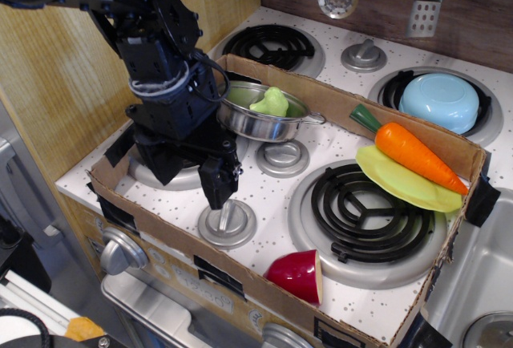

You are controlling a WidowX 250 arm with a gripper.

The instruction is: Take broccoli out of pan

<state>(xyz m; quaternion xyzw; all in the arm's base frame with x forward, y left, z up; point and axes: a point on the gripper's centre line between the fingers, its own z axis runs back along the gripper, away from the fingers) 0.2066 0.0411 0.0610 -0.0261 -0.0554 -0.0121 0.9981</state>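
Broccoli: I am seeing the pale green broccoli [271,103] sitting inside the pan [258,122], its bumpy head poking up above the rim.
Pan: it is resting on the white stove top [272,204] inside the cardboard tray [337,104], toward the back left, with a wire handle sticking out to the right.
Gripper: my gripper [218,190] is hanging low at the front left of the tray, pointing down just above a stove knob [228,221].
Grip: I am holding nothing; the fingers look close together, but from this angle I cannot tell how far they are parted.
Broccoli versus gripper: the broccoli is lying behind and to the right of the gripper, near but apart, with the pan wall standing between them.
Elsewhere: a carrot [410,152] is lying on a yellow-green plate [401,181] at the right, and a blue bowl [440,101] is sitting on the far burner.
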